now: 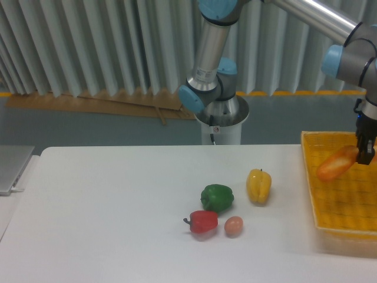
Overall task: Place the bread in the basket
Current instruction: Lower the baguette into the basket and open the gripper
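One item in play: gripper is clamped on the bread near its far end, holding it over the basket. Glossy, stiff, probably light; an end grip could let it swivel.

Most of the desk is bare white surface, so the whole left half of the frame is easy passage. The only clutter sits centre-right: green pepper, red pepper and egg bunched close together, with the yellow pepper just right of them. Between that one and the basket rim there's an open lane. Inside the basket, the pincer with the bread takes the upper part; lower right stays free.
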Motion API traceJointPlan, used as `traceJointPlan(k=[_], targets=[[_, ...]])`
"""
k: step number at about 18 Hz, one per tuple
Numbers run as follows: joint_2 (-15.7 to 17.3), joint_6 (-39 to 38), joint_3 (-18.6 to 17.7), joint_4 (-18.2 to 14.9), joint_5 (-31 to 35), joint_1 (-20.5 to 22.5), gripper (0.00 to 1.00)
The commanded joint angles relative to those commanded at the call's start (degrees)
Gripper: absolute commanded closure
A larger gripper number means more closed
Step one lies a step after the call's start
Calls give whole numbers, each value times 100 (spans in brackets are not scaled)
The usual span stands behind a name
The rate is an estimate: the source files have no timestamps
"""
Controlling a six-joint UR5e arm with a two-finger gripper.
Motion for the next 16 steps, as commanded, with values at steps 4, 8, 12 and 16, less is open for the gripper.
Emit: traceJointPlan(k=[4,8,12,16], targets=[[-79,0,-9,132,-491,26,0],[-132,-9,17,167,-528,44,0],[-141,0,35,158,-528,61,0],[-141,-26,35,158,-554,62,0]])
